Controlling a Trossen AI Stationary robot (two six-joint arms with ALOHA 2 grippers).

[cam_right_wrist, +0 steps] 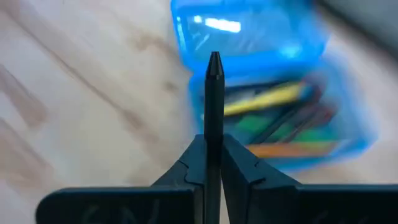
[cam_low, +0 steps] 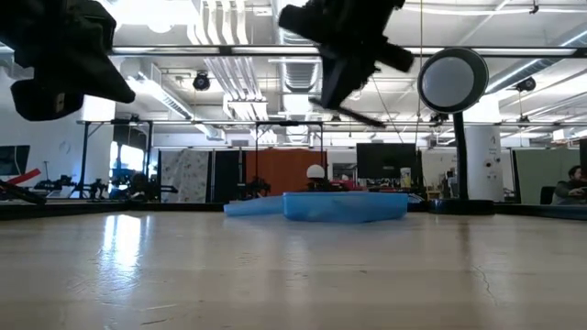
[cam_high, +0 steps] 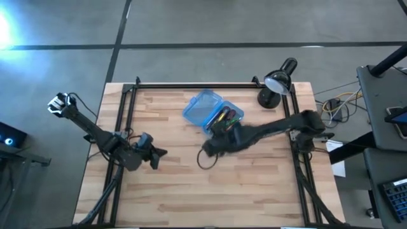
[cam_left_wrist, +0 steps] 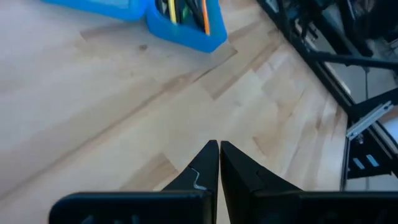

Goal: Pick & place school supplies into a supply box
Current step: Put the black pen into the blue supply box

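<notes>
Left hand (cam_left_wrist: 219, 149) pressed together, empty, above bare tabletop (cam_left_wrist: 112, 118), well apart from supply box (cam_left_wrist: 180, 22). Right hand (cam_right_wrist: 213, 140) pinching dark pen (cam_right_wrist: 214, 93), raised just beside supply box, open, holding yellow, green, orange pens (cam_right_wrist: 280, 118). Desk lamp (cam_high: 277, 83) beyond box.

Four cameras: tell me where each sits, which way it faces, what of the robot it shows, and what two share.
High: overhead, straight down; both arms, blue box, lamp.
Low: tabletop height, level across; arms overhead, the box.
Left wrist: behind the shut left gripper, toward the box.
Right wrist: behind the right gripper shut on a dark pen, above the box.
Shared: all show the box.
</notes>
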